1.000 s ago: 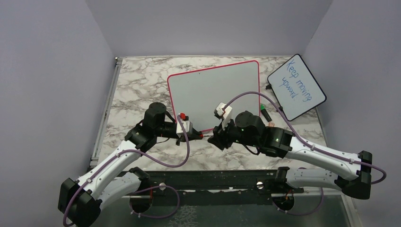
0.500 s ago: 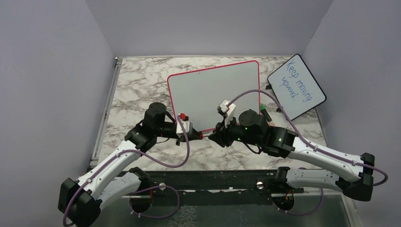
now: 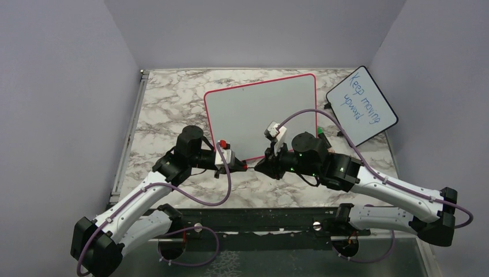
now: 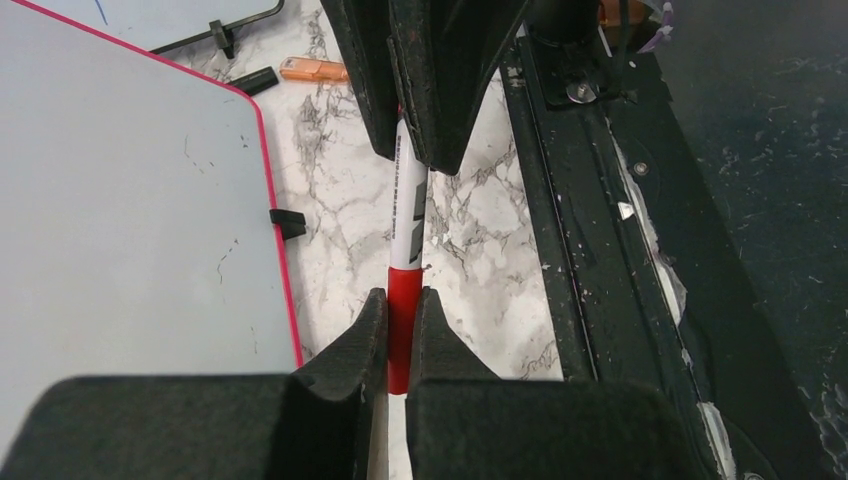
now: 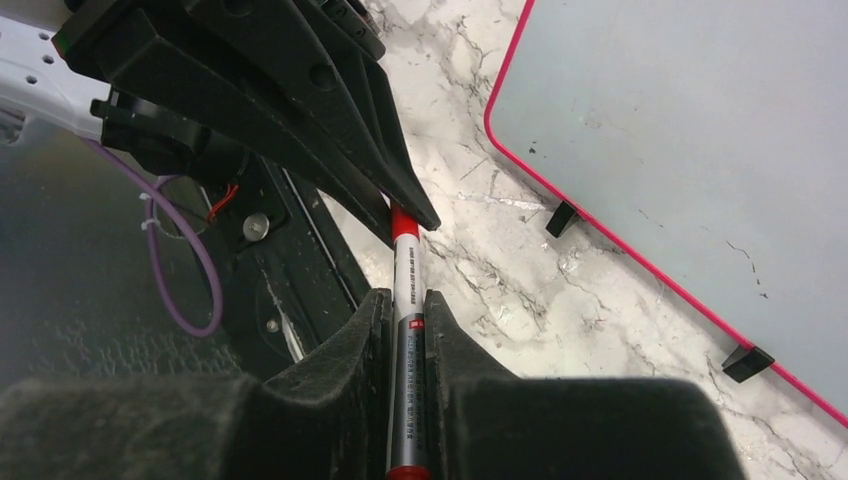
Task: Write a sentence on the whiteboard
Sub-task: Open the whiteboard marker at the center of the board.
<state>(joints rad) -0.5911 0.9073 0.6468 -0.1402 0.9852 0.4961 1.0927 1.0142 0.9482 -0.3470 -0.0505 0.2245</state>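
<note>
The whiteboard with its red-pink frame lies on the marble table, and its white face is blank; no sentence shows on it. A red-capped white marker hangs level just off the board's near edge, held between both arms. My left gripper is shut on the marker's red cap. My right gripper is shut on the marker's white and grey barrel. The two sets of fingertips face each other a short gap apart.
A smaller black-framed board with blue writing leans at the right. A green-capped marker and a small orange piece lie right of the whiteboard. The black mounting rail runs along the near edge.
My right gripper's jaws have closed on the barrel. The left gripper has kept still, shut on the cap.
</note>
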